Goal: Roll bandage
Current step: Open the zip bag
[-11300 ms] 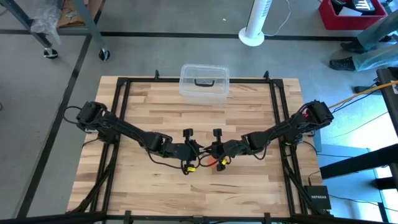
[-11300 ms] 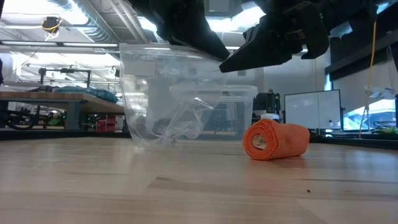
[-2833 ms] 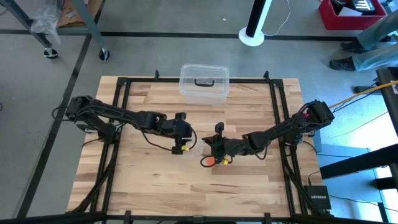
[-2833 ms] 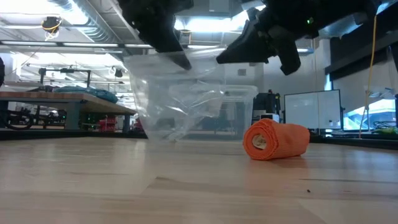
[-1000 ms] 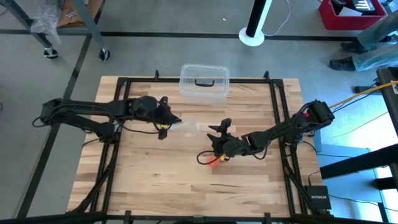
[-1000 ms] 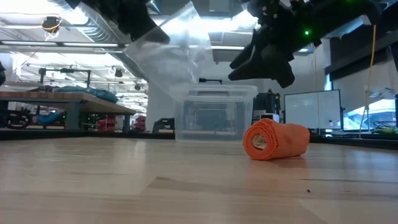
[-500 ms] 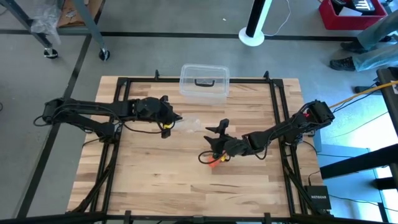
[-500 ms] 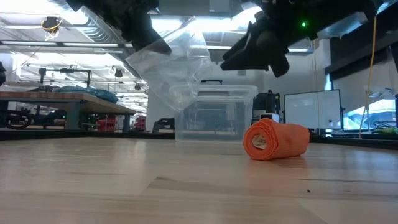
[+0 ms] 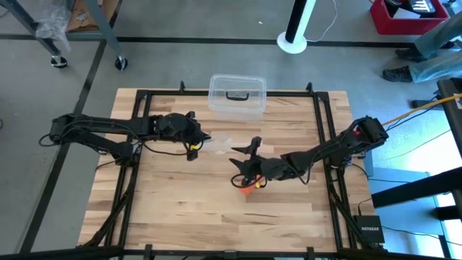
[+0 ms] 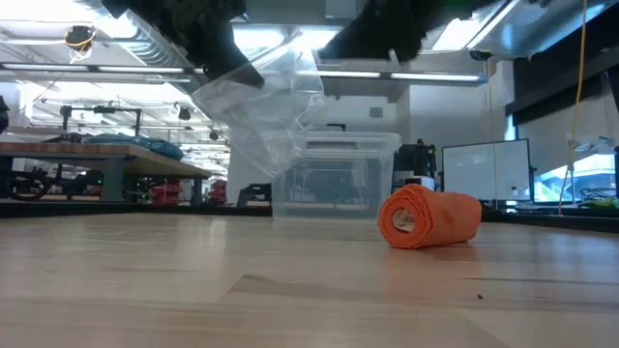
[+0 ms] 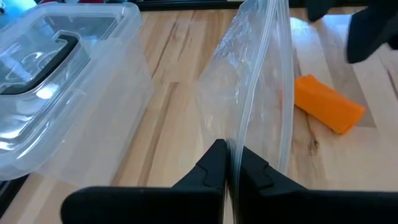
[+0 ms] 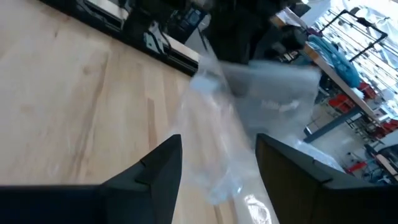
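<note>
Orange bandage (image 10: 428,218): rolled into a short cylinder, lying on its side on the tabletop (image 9: 289,209), in front of the clear box (image 9: 237,94).
Right tool (image 9: 242,162): fingers spread, empty, high above the bandage, the nearer arm.
Left tool (image 11: 229,163): pinched shut on a clear plastic bag (image 10: 266,106), lifted, left of the bandage.

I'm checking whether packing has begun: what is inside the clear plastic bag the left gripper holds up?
Nothing shows inside the clear bag, pinched shut-jawed by the left gripper. The rolled bandage lies on the table beyond it. The bag's lower end is in view, clear of the table.
</note>
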